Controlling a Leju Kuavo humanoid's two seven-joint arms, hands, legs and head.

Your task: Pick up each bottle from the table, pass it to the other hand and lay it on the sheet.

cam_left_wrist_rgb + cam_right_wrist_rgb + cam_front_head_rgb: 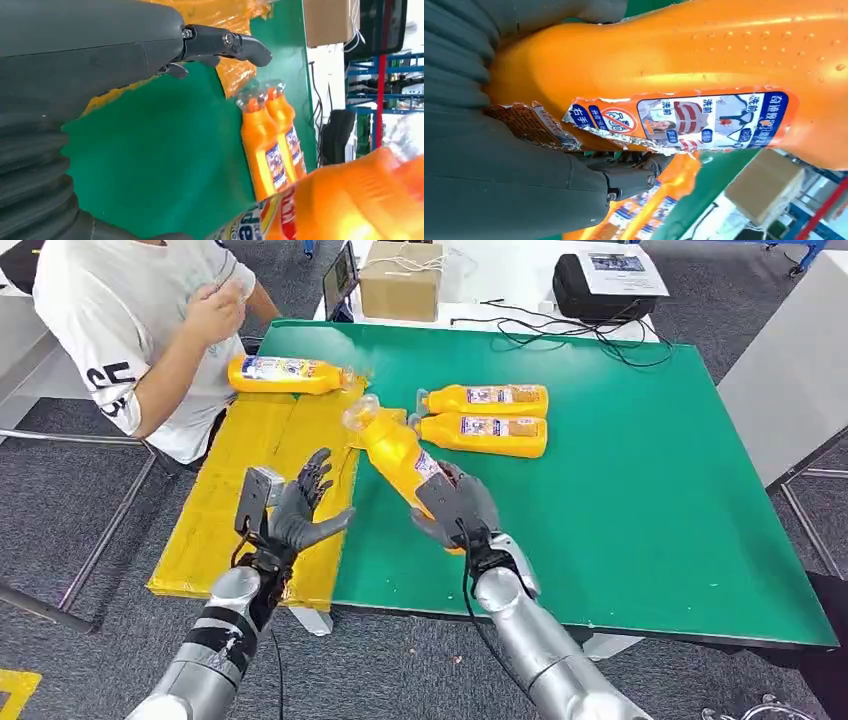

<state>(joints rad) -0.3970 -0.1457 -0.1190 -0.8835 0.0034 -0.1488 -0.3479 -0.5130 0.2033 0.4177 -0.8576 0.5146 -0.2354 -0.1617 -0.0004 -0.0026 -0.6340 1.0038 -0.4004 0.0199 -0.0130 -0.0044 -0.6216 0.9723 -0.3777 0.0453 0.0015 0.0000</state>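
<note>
My right hand [455, 508] grips an orange bottle [397, 451] by its base and holds it tilted above the table, clear cap toward the yellow sheet [240, 490]. The same bottle [704, 60] fills the right wrist view, torn label facing the camera. My left hand [305, 508] hovers open over the sheet's near right part, fingers spread, a short gap from the bottle. Two more orange bottles [487, 400] [484, 434] lie side by side on the green table [620, 480]; they also show in the left wrist view [272, 145]. Another bottle [285, 374] lies on the sheet's far end.
A person in a white shirt [130, 320] sits at the table's far left corner, hand raised. Behind the table stand a cardboard box [400, 280], a black case [605, 285] and loose cables [570, 330]. A white table edge [790, 370] lies to the right.
</note>
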